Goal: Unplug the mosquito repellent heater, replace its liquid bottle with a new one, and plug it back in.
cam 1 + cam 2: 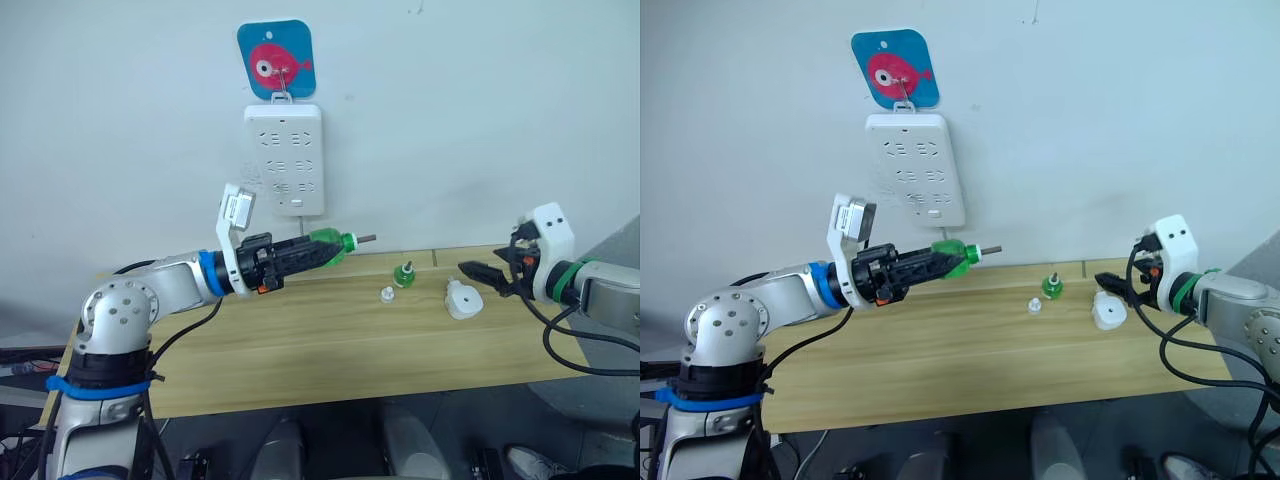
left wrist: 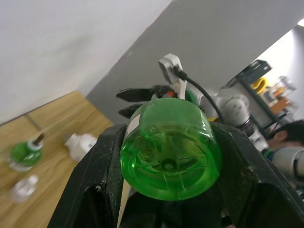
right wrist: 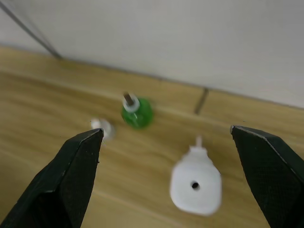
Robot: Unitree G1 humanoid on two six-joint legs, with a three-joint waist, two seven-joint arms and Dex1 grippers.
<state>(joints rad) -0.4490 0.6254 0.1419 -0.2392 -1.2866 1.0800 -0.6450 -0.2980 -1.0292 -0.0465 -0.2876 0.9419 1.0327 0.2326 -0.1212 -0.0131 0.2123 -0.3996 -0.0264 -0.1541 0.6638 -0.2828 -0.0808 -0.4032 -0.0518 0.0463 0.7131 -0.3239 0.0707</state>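
Left gripper (image 1: 318, 250): raised above the wooden table (image 1: 300, 350), level with the bottom of the wall power strip (image 1: 284, 160); its black fingers are clamped on a green bottle (image 1: 333, 243) held sideways, bare wick pointing toward the robot's right. In the left wrist view the bottle's round base (image 2: 167, 150) sits tight between the two fingers.

Right gripper (image 1: 484, 274): raised over the table's right end, fingers spread wide with nothing between them, tips well above the heater.

Mosquito repellent heater (image 1: 462, 299): unplugged, lying on the table toward the right end, vent hole up in the right wrist view (image 3: 195, 185), set between that gripper's open fingertips but further out.

Second green bottle (image 1: 404, 273): standing upright near the wall edge of the table, wick showing, a short way left of the heater and apart from it.

Small white cap (image 1: 387, 294): loose on the wood just in front and left of the standing bottle.

Open room: the table's left half and front strip are bare; the three small pieces cluster at the back right, well clear of the front edge.

Wall: the power strip hangs from a blue hook plate with a red fish (image 1: 276, 59), above the table's back edge.
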